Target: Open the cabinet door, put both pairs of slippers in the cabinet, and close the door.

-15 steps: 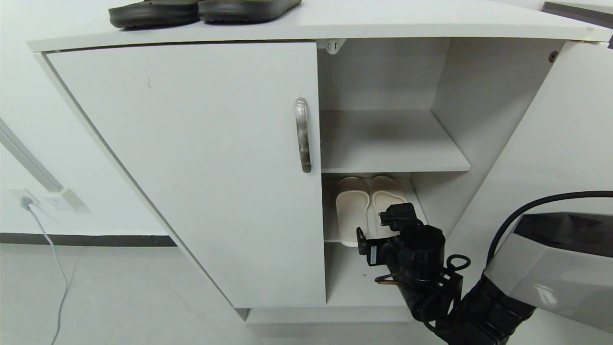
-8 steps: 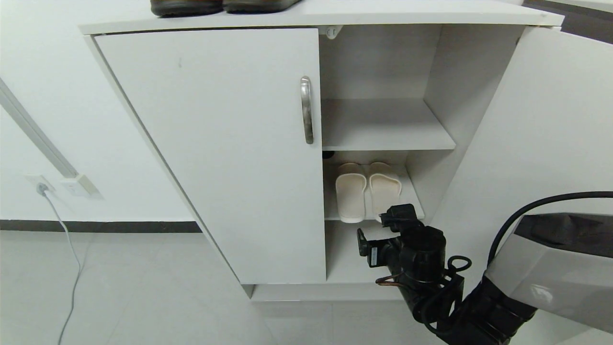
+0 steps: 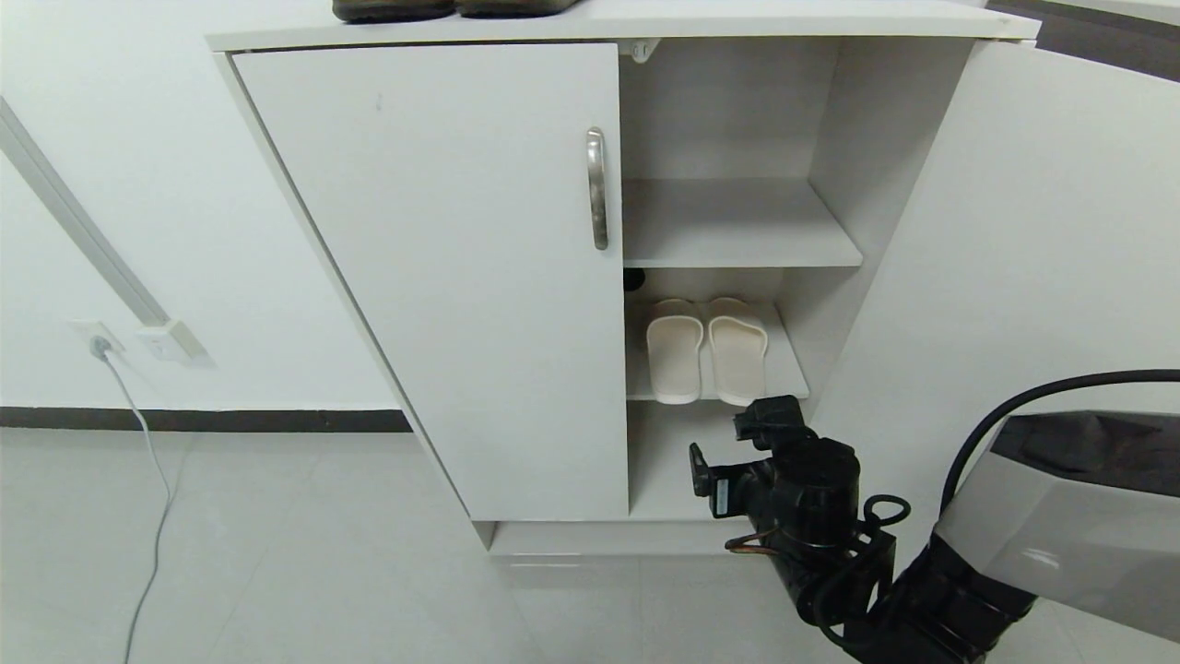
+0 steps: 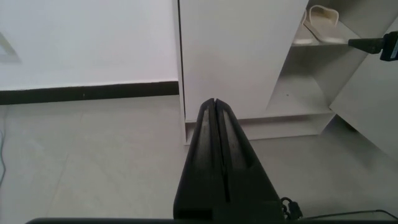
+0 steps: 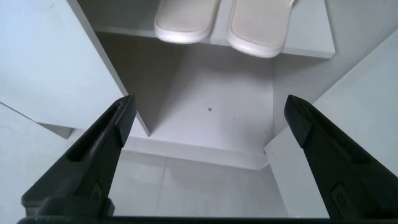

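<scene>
A white pair of slippers (image 3: pixel 705 349) lies side by side on the middle shelf of the cabinet (image 3: pixel 737 226). The cabinet's right door (image 3: pixel 1014 240) is swung open and its left door (image 3: pixel 461 258) is closed. A dark pair of slippers (image 3: pixel 442 7) rests on the cabinet top. My right gripper (image 3: pixel 733 443) hangs open and empty in front of the bottom compartment, just below and short of the white slippers (image 5: pixel 186 22). In its wrist view the right gripper (image 5: pixel 208 118) shows widely spread fingers. My left gripper (image 4: pixel 214 109) is shut and empty, low over the floor, facing the closed door (image 4: pixel 236 50).
The closed door carries a metal handle (image 3: pixel 598 189) at its right edge. The open door stands close beside my right arm. A wall socket with a cable (image 3: pixel 97 346) sits at the left. Grey tiled floor (image 3: pixel 323 572) spreads in front of the cabinet.
The whole head view has shifted and the cabinet now looks farther off. My right gripper, which overlapped the white slippers' toes, now stands apart from them, below the shelf front.
</scene>
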Controlling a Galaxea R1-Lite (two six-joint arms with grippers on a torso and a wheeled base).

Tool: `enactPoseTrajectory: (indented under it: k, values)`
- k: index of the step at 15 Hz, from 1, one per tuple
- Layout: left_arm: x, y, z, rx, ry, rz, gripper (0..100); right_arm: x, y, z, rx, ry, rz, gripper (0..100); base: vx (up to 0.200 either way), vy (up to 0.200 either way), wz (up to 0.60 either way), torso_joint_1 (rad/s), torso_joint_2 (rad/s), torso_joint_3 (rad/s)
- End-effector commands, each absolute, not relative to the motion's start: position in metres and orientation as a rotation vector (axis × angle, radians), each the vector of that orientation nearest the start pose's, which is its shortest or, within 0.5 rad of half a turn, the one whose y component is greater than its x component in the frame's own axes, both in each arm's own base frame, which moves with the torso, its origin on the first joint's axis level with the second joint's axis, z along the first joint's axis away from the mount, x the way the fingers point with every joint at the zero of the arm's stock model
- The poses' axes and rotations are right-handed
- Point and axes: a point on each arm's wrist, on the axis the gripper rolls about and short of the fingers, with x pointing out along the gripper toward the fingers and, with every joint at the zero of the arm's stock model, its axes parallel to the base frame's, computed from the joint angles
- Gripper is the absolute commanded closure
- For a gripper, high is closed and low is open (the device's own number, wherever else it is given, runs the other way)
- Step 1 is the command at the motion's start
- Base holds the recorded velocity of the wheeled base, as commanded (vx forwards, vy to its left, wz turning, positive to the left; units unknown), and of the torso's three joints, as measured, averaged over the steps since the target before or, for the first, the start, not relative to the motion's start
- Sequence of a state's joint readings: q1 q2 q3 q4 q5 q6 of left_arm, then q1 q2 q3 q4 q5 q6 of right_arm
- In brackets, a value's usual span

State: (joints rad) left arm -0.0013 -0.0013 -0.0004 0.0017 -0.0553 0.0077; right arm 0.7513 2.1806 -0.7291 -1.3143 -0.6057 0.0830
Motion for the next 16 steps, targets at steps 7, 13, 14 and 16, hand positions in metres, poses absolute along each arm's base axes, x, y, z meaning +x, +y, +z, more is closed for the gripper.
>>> enactPoseTrajectory:
  k: [7, 13, 14, 16]
  values:
    - [-0.0230, -0.0012, 0.0757, 0.008, 0.000, -0.058, 100, 0.2723, 0.2408, 0.0688, 0.001, 0.103, 0.149, 0, 0.000, 0.000, 0.00, 0.000, 0.00, 0.000]
    - [-0.0228, -0.0012, 0.0753, 0.011, 0.001, -0.058, 100, 0.2726, 0.2411, 0.0666, -0.003, 0.107, 0.149, 0, 0.000, 0.000, 0.00, 0.002, 0.00, 0.040]
    - [-0.0228, -0.0012, 0.0753, 0.011, 0.001, -0.058, 100, 0.2727, 0.2411, 0.0660, -0.004, 0.108, 0.149, 0, 0.000, 0.000, 0.00, 0.002, 0.01, 0.173]
    - [-0.0230, -0.0012, 0.0757, 0.009, 0.000, -0.057, 100, 0.2720, 0.2413, 0.0666, -0.002, 0.106, 0.151, 0, 0.000, 0.000, 0.00, 0.000, 0.00, 0.190]
